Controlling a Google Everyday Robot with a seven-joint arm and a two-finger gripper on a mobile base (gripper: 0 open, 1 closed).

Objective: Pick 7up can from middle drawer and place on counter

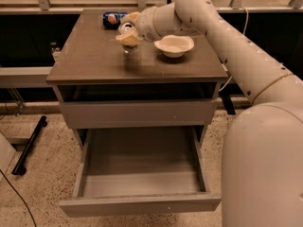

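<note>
7up can point(125, 28) sits between the two fingers point(129, 39) of the gripper point(129, 31), silver lid turned toward the camera and body tilted, over the back half of the counter point(90, 56). I cannot tell whether its base touches the surface; a dim reflection lies on the glossy top just below the fingers. Left of the fingers and a little behind them, a blue can point(111, 19) lies on its side near the counter's rear edge, close to the gripper but apart from it. Right of the fingers, near but not touching, stands a white bowl point(174, 45) on the same top. Further right, the pale arm point(227, 37) runs from the wrist out over the counter's right edge and down the right side of the view. Well below the fingers, under a closed drawer front point(137, 113), the middle drawer point(139, 205) stands pulled fully out, its floor bare
</note>
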